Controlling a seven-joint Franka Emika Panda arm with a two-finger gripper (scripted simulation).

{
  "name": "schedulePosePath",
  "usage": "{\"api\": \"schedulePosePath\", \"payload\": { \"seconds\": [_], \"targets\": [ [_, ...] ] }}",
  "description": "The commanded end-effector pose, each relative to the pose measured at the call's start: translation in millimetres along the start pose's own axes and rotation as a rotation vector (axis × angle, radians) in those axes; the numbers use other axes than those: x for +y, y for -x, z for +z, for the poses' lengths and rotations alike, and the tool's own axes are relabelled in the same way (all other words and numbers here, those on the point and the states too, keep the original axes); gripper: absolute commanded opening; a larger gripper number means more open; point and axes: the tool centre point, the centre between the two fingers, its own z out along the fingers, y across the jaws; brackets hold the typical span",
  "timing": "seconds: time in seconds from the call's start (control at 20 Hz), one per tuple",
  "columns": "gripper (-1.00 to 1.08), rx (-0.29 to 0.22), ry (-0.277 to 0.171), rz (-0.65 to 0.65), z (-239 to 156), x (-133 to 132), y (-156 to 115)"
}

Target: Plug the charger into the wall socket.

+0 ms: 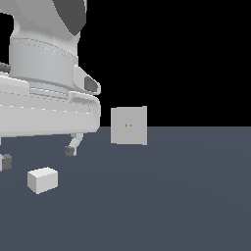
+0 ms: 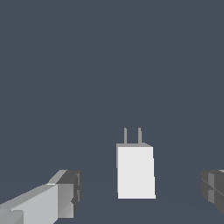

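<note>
The charger (image 1: 42,180) is a small off-white block lying on the dark floor at the exterior view's lower left. In the wrist view the charger (image 2: 135,171) shows two thin prongs (image 2: 132,135) at one end. My gripper (image 1: 37,156) hangs a little above it, open and empty, fingers spread wide. In the wrist view the gripper (image 2: 141,187) has one finger (image 2: 65,192) on each side of the charger, neither touching it. The wall socket (image 1: 129,126) is an upright light-grey square panel with two tiny orange dots, standing farther back toward the exterior view's right.
The arm's large white body (image 1: 44,88) fills the exterior view's upper left. The floor (image 1: 186,196) is plain dark blue-grey, with nothing else on it in view.
</note>
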Motion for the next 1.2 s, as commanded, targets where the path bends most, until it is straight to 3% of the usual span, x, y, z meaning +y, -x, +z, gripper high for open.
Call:
{"api": "schedulePosePath", "payload": {
  "seconds": [0.0, 0.5, 0.55, 1.15],
  "targets": [
    [1.0, -0.001, -0.001, -0.001, 10.5, -0.5, 2.0],
    [1.0, -0.001, 0.0, -0.002, 37.7, -0.4, 5.6],
    [-1.0, -0.001, 0.0, -0.002, 37.7, -0.4, 5.6],
    [-1.0, 0.0, 0.001, 0.002, 37.1, 0.0, 5.1]
  ]
}}
